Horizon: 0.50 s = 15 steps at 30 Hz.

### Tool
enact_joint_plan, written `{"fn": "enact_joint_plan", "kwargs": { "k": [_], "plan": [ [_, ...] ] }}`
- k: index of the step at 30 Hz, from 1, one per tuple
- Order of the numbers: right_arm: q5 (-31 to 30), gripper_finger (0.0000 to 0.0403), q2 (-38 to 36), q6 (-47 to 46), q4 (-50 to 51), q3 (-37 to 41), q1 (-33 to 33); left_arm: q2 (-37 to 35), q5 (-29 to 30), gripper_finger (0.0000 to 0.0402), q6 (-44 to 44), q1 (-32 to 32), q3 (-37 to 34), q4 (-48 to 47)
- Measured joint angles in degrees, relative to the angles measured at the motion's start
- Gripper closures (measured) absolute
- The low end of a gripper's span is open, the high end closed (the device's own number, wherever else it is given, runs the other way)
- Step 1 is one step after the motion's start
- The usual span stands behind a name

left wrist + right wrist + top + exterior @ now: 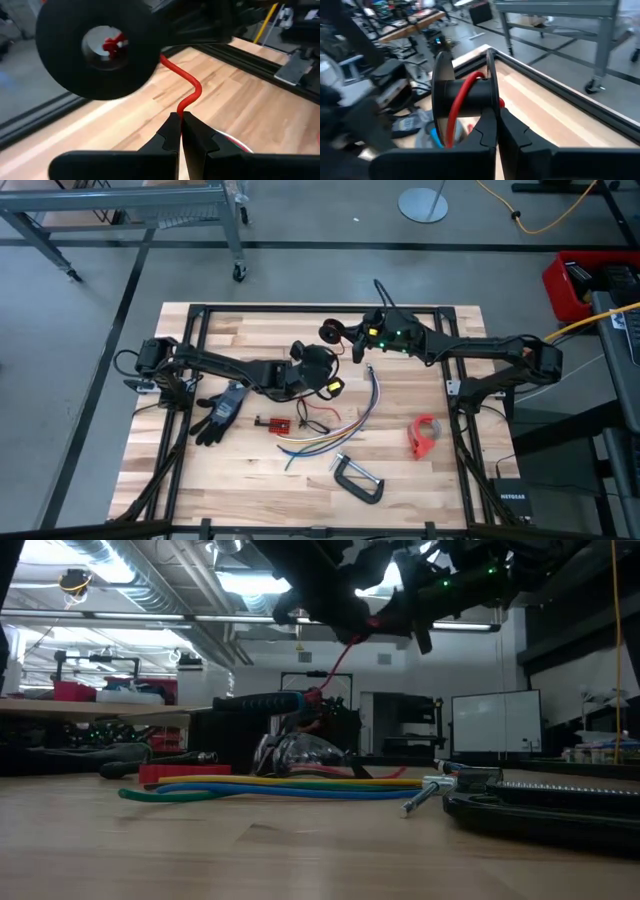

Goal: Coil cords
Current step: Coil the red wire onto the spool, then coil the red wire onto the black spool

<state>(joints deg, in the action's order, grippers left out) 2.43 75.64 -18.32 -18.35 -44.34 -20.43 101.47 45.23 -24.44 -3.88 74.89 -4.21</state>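
A: What is the left claw [180,120] doing?

B: In the left wrist view its two dark fingers are squeezed together on a red cord [192,92]. The cord bends up to a black spool [97,47]. You can see a red knot in the spool's middle hole.

A: Can you see that from above?

B: Not well. In the high view the spool [330,332] is small, high above the table, at about 12 o'clock from the table's middle. The left claw [322,370] sits just below it, near the middle.

A: And the right claw [499,117]?

B: Its own wrist view shows it pinched shut on the rim of one spool disc. The red cord [457,107] is wrapped over the spool's core there. The high view shows the right claw [352,335] just beside the spool, at its 3 o'clock.

A: Where are the other cords?

B: The high view shows a bundle of yellow, blue, green and purple strands [345,425] lying on the table across the middle, and a thin black wire [312,418] just beside it. The low view shows the strands [290,787] flat on the wood, with the red cord [335,665] hanging above them.

A: Anything else?

B: A black glove [220,412] at 9 o'clock, a metal clamp [358,478] at 6 o'clock, and a red tape holder [425,435] at 4 o'clock.
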Motion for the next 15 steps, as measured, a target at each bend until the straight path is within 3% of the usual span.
{"fn": "enact_joint_plan", "kwargs": {
  "k": [9, 15],
  "plan": [
    [10.30, 0.0401, -3.47, 2.13, 1.92, -0.01, -0.01, 0.00, 5.47, 0.0401, 3.17, -1.88, 0.00, 0.02],
    [11.25, 0.0401, -6.39, 5.09, 9.93, -0.02, 0.02, 0.02, 5.83, 0.0401, 4.76, -2.24, 0.00, -0.25]
  ]
}}
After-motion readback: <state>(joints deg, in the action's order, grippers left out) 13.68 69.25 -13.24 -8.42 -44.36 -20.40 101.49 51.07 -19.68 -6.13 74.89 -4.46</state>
